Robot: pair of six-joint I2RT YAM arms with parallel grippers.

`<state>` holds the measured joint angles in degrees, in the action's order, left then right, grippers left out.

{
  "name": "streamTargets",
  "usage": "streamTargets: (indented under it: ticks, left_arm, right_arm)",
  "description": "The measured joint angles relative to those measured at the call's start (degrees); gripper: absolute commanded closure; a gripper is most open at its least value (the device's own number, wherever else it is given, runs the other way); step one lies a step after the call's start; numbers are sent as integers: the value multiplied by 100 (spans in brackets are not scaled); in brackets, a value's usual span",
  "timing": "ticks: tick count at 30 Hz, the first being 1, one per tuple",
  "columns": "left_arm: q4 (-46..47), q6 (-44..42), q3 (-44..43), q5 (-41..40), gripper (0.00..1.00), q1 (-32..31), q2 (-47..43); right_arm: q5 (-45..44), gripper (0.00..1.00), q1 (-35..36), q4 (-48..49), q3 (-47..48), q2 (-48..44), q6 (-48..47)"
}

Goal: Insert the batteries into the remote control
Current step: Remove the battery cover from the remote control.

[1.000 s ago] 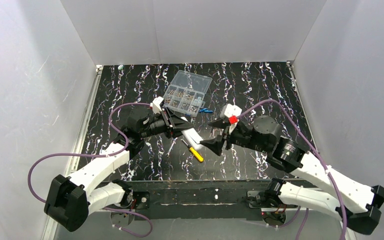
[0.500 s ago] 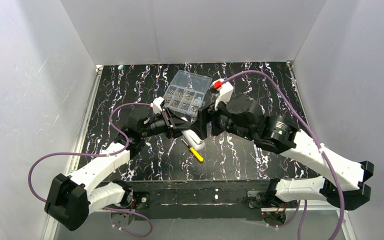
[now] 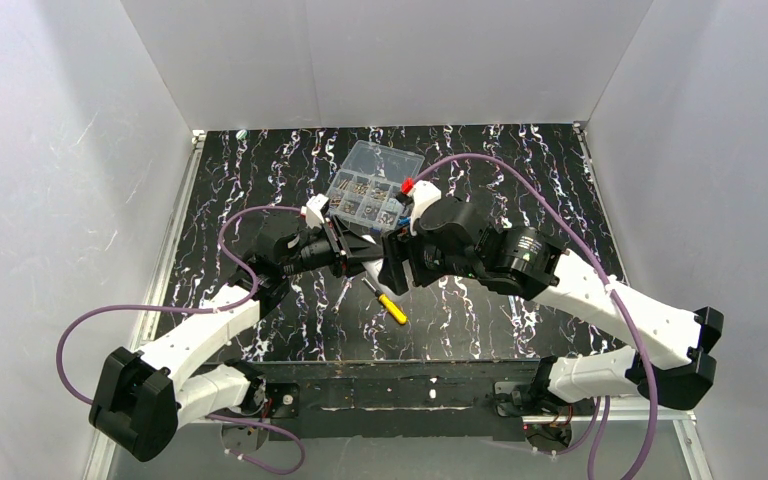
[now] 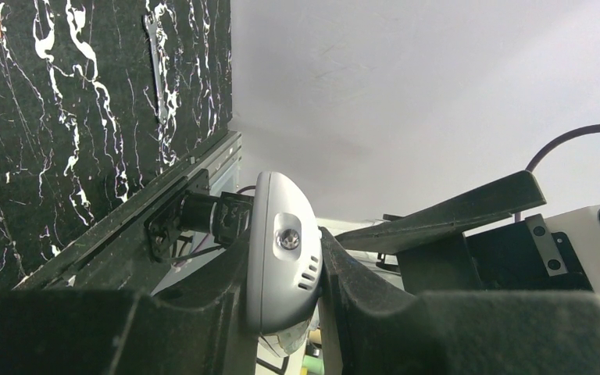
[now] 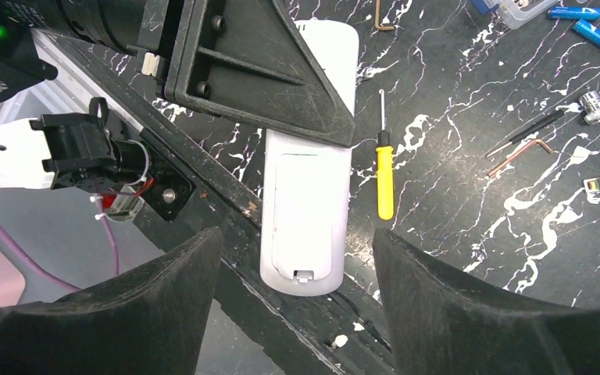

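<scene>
The remote control [image 5: 306,203], a slim white bar, hangs above the table with its back cover facing the right wrist camera. My left gripper [image 4: 281,234] is shut on the remote control [image 4: 281,258], seen end-on between its black fingers [image 5: 258,70]. My right gripper [image 5: 297,250] is open, its fingers standing either side of the remote's free end without touching it. In the top view the right gripper [image 3: 397,265] covers most of the remote, beside the left gripper [image 3: 360,252]. Two blue batteries [image 5: 586,23] lie on the table at the far right of the right wrist view.
A yellow-handled screwdriver [image 3: 388,300] [image 5: 385,176] lies on the table right of the remote. A clear compartment box [image 3: 375,185] stands behind the grippers. Hex keys [image 5: 519,156] and a small metal part [image 5: 594,105] lie near the batteries. The table's near edge [image 5: 226,195] runs under the remote.
The right arm has shifted a little to the left, and its open gripper now straddles the remote's free end. The left arm has held still with the remote.
</scene>
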<state>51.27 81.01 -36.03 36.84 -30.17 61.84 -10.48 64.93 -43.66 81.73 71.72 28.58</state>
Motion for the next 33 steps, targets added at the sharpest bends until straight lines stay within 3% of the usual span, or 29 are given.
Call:
streamTargets:
  ticks: [22,33]
  left_arm:
    - [-17,-2,0,2,100,0,0]
    - [-15,-2,0,0,100,0,0]
  right_arm:
    - [238,40,-225,11,-203,39,151]
    - [450,43,-234,22,-216,79,153]
